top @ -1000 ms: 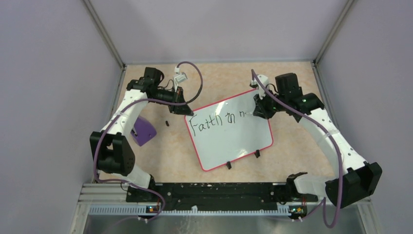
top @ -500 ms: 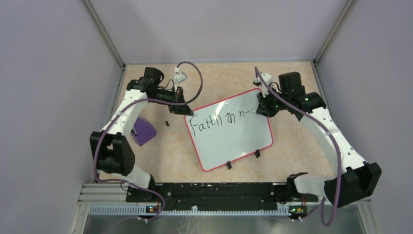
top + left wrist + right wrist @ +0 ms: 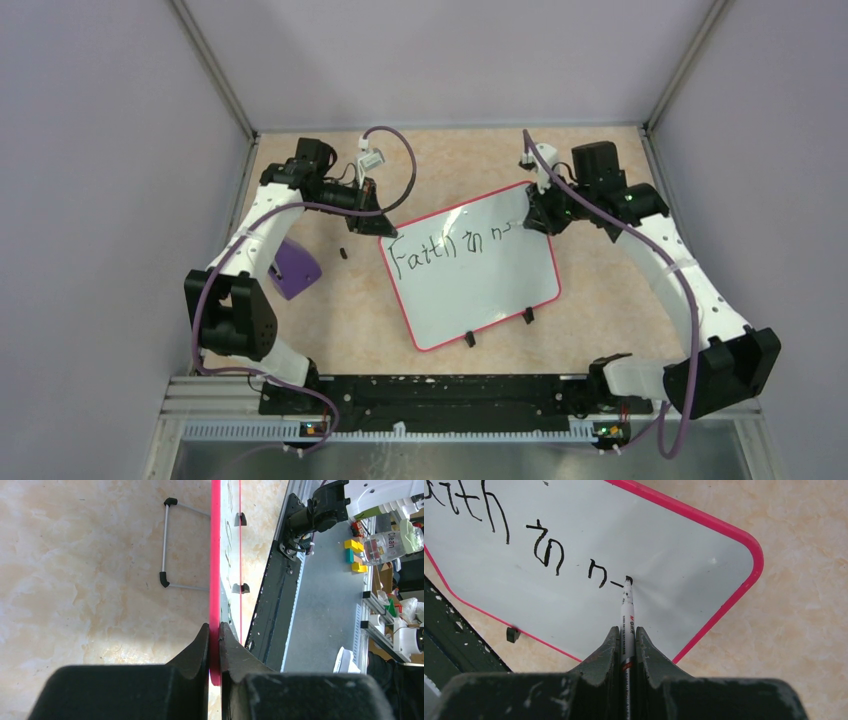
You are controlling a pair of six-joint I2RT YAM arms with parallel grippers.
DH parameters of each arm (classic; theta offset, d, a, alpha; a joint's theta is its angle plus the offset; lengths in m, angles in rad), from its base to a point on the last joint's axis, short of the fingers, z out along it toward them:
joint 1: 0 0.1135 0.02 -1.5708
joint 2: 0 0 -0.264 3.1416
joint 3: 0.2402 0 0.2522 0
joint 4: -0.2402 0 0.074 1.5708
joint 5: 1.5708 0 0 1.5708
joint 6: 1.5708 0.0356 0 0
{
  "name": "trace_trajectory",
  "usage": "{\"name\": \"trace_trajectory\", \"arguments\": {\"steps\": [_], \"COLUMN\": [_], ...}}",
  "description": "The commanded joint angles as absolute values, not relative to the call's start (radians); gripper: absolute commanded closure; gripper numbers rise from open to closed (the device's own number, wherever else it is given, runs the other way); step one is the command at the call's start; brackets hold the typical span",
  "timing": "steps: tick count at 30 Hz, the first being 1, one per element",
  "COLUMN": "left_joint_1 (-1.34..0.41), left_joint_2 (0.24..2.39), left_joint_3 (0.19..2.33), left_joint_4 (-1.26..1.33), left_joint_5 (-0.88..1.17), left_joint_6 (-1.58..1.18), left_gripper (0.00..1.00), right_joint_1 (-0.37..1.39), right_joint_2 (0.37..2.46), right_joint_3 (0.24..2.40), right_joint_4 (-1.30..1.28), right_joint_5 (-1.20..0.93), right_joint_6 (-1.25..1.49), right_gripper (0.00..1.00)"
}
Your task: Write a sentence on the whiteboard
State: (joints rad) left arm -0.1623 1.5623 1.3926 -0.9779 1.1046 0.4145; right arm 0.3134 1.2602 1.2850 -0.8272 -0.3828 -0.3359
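Both arms rise from bases at the near edge and fold at high elbows: the left arm [image 3: 232,300] bows outward, then reaches inward; the right arm [image 3: 690,290] mirrors it. Between them the whiteboard [image 3: 480,285] lies slewed on the worktop [image 3: 600,300], its black feet [image 3: 469,339] toward the bases. A purple block [image 3: 293,268] sits just inboard of the left forearm, apart from the board. Farther on, the left end effector [image 3: 215,628] is clamped on the board's red rim at the far-left corner. Only its wrist view shows the pinch, board edge-on, with a wire bracket [image 3: 165,544] beside it. At the far-right corner the right end effector [image 3: 626,630] grips a marker [image 3: 627,611]. Only its wrist view shows the tip touching the board at the end of a short dash. The sentence [image 3: 452,246] reads "Faith in n" plus that dash, along the far edge.
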Motion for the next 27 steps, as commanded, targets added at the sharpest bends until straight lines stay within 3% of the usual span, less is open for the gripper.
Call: {"name": "trace_trajectory", "arguments": {"steps": [1,27], "left_joint_1": [-0.173,-0.173], "left_joint_2": [1.566,1.572], "left_joint_3": [1.373,1.369], "left_joint_4": [-0.983,-0.985], "left_joint_5": [1.068,1.07], "left_joint_6": [0.454,0.458], "left_gripper": [1.0,1.0], "right_joint_1": [0.319,0.346], "right_joint_2": [1.272,1.232], "right_joint_3": [1.327,1.234], "right_joint_4": [-0.787,-0.819], "right_joint_5": [-0.414,-0.372], "right_joint_6": [-0.324,-0.365], "right_gripper": [1.0,1.0]}}
